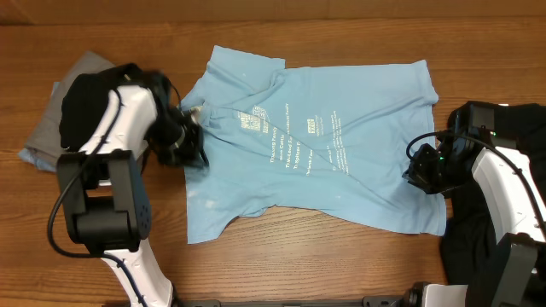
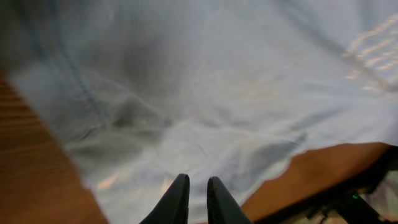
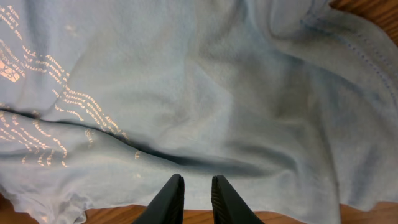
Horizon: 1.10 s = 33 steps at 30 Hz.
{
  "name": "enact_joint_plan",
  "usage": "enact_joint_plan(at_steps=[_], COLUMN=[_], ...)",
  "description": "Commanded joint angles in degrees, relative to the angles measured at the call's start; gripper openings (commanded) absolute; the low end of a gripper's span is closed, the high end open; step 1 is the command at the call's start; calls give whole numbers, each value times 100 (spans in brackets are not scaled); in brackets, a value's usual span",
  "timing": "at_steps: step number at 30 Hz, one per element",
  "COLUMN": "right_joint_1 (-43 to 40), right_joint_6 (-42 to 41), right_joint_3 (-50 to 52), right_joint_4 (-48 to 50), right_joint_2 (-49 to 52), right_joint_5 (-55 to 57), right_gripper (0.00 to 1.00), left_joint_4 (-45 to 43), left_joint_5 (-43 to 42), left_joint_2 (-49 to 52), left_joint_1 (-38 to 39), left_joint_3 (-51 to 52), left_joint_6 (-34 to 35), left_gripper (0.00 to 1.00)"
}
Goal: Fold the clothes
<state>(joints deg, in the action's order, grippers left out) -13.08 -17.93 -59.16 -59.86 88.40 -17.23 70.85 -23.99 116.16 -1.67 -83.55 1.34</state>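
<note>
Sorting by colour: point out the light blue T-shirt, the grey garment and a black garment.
light blue T-shirt (image 1: 358, 183): overhead view, plain fabric right of lettering.
grey garment (image 1: 40, 130): overhead view, its left part.
black garment (image 1: 467, 247): overhead view, its left part.

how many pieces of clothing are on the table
At least 4: a light blue printed T-shirt spread mid-table, a crumpled grey fabric garment and a black one far left, another black fabric garment lower right. The arms may hide more.

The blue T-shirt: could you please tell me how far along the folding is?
Done: the blue T-shirt lies spread out. In hand: left gripper and right gripper at its edges, barely parted, gripping nothing. Left: every fold, plus grey shirt and black shirts.
</note>
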Motion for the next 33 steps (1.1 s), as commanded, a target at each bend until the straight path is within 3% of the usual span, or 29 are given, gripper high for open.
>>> enact_joint_plan(at_steps=[1, 3, 9, 14, 21, 28, 33], right_joint_1=[0, 0, -2, 0, 2, 308, 306], right_joint_6=[39, 39, 39, 39, 42, -267, -763], right_joint_3=[-92, -92, -92, -92, -57, 841, 1773], right_joint_4=[-7, -7, 15, -9, -72, 310, 1305], right_joint_2=[-129, -129, -129, -129, -129, -127, -122], right_joint_5=[-31, 11, 133, 219, 214, 221, 219], right_gripper=[19, 19, 19, 20, 20, 28, 20], left_joint_4=[-455, -811, -1650, -1672, -1499, -756, -214], left_joint_5=[149, 184, 1248, 2643, 2413, 2385, 1681], left_joint_2=[33, 33, 33, 28, 28, -15, -640], left_joint_1=[109, 136, 111, -498, -1349, -1174, -1047], left_joint_3=[922, 1423, 2326, 2175, 1248, 234, -262], left_joint_6=[219, 407, 1307, 1753, 1097, 503, 131], left_gripper=[13, 4, 4, 4, 4, 4, 8])
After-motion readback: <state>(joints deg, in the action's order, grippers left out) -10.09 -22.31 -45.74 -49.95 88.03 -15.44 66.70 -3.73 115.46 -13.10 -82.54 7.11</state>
